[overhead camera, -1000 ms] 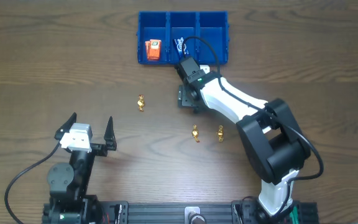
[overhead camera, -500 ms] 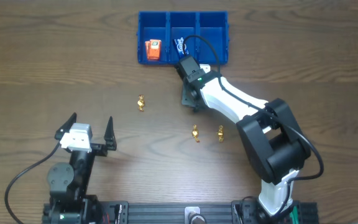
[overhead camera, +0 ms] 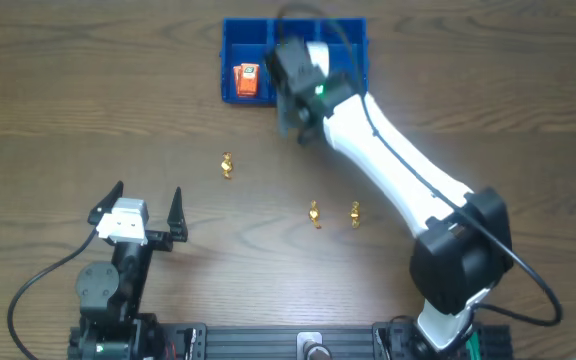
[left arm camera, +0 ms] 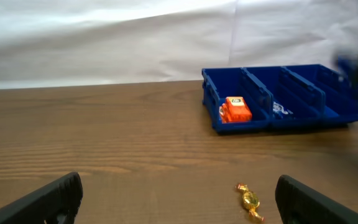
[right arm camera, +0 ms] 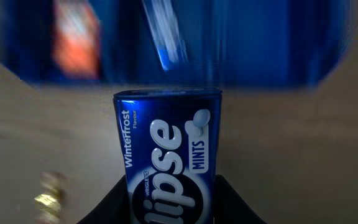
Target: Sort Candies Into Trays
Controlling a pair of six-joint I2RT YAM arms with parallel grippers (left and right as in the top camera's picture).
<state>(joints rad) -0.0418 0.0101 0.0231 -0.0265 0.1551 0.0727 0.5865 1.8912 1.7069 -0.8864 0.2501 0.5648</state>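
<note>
Right wrist view: right gripper [right arm camera: 171, 202] clamped on the blue mint tin [right arm camera: 169, 149], just short of the tray [overhead camera: 243, 40]. Orange candy [overhead camera: 246, 80] and a blue pack [left arm camera: 280, 109] are binned. Three gold candies [overhead camera: 314, 214] lie unsorted on the table [overhead camera: 488, 130]. Left gripper [overhead camera: 148, 192] fingers are apart, near its base.

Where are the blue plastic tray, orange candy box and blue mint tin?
Blue plastic tray [overhead camera: 246, 42]: top view, bare floor.
Orange candy box [left arm camera: 236, 110]: left wrist view, middle.
Blue mint tin [right arm camera: 168, 155]: right wrist view, printed face.

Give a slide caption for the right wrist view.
Right gripper holds a blue mint tin before the blue tray; one gold candy lies on the table.
</note>
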